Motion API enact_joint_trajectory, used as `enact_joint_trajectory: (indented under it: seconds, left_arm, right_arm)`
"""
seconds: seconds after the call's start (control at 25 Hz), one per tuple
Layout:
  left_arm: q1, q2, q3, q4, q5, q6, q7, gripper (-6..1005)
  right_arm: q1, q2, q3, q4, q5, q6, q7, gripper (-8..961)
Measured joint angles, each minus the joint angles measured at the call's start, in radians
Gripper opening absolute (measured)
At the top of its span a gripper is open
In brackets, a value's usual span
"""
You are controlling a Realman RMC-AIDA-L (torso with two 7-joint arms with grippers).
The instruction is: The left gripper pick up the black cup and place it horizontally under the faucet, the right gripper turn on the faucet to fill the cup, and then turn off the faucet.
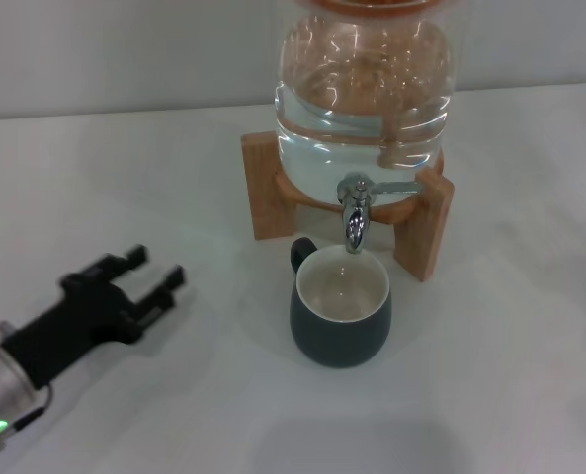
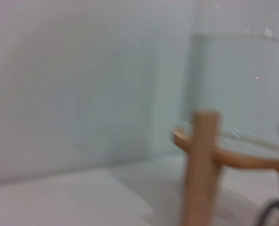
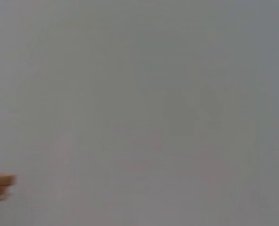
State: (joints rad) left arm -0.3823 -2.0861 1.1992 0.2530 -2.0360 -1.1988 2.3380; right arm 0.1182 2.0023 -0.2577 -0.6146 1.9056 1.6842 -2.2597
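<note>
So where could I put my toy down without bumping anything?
Bare table lies right of the black cup, and between the cup and the open left gripper. It is crowded under the faucet, where cup and wooden stand sit close.

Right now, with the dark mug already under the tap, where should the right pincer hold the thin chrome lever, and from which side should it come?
Grip the free end of the thin chrome lever, which juts toward the robot's right from the shiny chrome faucet. Coming from the right-front looks best: the glass water jar blocks the back, and the wooden stand's post sits just below. The squat charcoal mug stands upright under the spout.
</note>
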Motion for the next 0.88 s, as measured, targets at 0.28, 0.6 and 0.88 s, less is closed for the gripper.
enact_joint_trajectory:
  seconds: [0.28, 0.6, 0.88]
  left_arm:
    - [0.075, 0.003, -0.006, 0.037, -0.256, -0.026, 0.056, 609]
    - [0.092, 0.006, -0.007, 0.038, -0.449, -0.056, 0.087, 609]
    - [0.083, 0.008, -0.031, 0.040, -0.478, -0.054, 0.111, 608]
  right_arm:
    - [0.003, -0.001, -0.028, -0.372, -0.239, 0.056, 0.385, 767]
    - [0.015, 0.000, -0.340, -0.604, -0.326, 0.081, 0.606, 767]
    - [0.040, 0.005, -0.560, -0.639, -0.316, 0.039, 0.648, 767]
